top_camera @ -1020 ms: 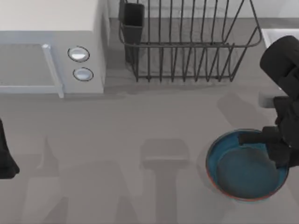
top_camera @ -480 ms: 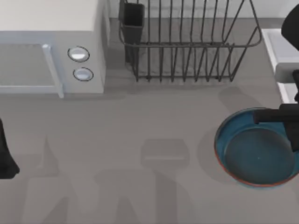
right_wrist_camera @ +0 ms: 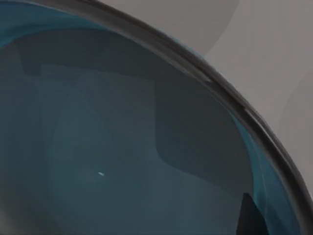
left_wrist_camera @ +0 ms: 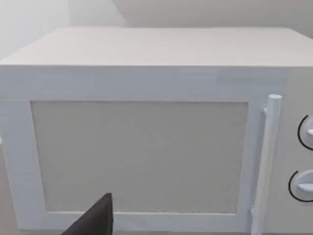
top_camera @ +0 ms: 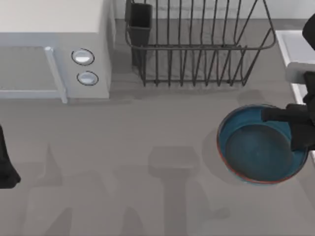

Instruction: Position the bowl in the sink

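Right tool (top_camera: pixel 301 129) grips level, mouth-up bowl (top_camera: pixel 256 150) beside sink (top_camera: pixel 295 54).

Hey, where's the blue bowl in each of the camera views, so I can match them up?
Top view: the bowl sits near the right edge, in front of the dish rack, with the right gripper at its rim.
Left wrist view: not in it; the microwave faces the camera.
Right wrist view: the bowl's blue inside, close up.
Shared landmark: the bowl's rim.

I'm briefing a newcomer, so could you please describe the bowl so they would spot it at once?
Start at the wire dish rack; the bowl is below it at the table's right side, beside the sink, held by the right gripper. It alone is round, blue inside, reddish-rimmed.
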